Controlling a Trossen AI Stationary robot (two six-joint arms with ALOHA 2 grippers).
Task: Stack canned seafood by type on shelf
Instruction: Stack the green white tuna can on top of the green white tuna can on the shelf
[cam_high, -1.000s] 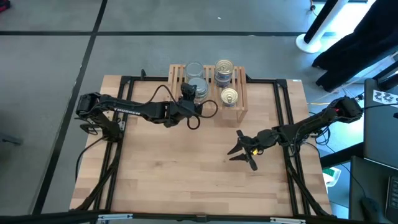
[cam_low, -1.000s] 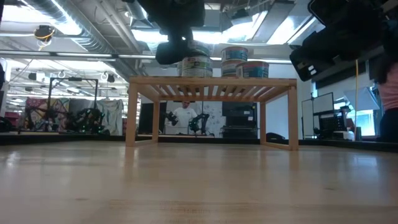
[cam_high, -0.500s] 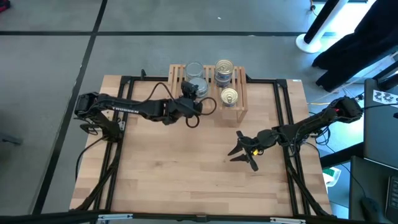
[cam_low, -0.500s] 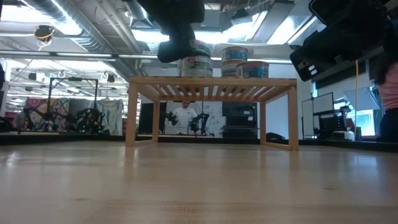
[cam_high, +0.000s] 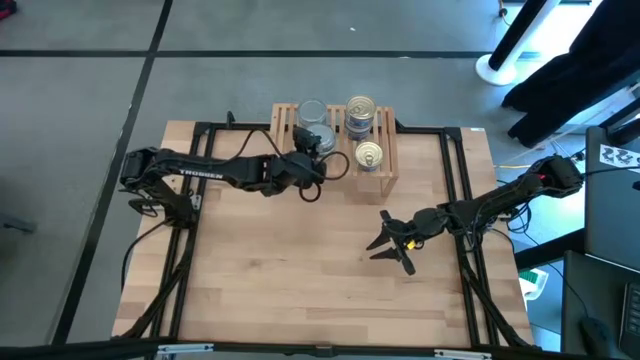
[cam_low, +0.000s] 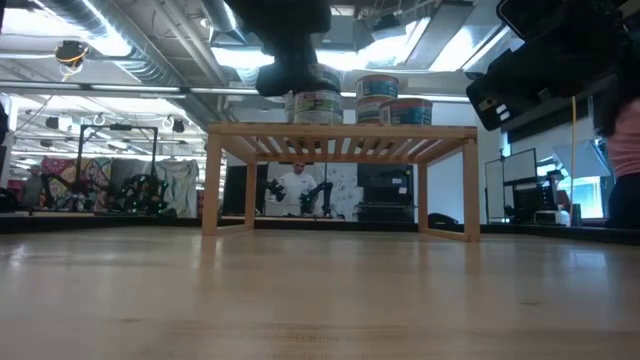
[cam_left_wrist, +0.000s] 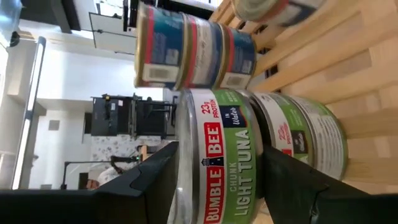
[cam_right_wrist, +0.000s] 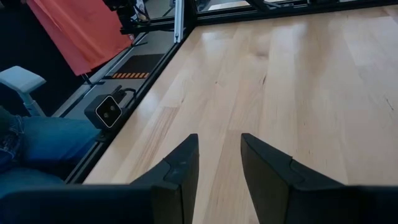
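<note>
Left gripper (cam_left_wrist: 214, 186) apparently clamped around top Bumble Bee tuna tin (cam_left_wrist: 221, 155) on shelf (cam_high: 385, 165); right gripper (cam_high: 392, 243) parted, empty, above bench (cam_high: 300, 280).

**Two dark, cabled arms**

Both arms are matte black, built of slim jointed links. The left arm (cam_high: 215, 172) carries white lettering on its link and a loose black cable looping near its wrist. The right arm (cam_high: 490, 205) shows a small red-orange spot by its base. The fingers (cam_right_wrist: 177, 171) are black, angular, tapered plates.
</note>
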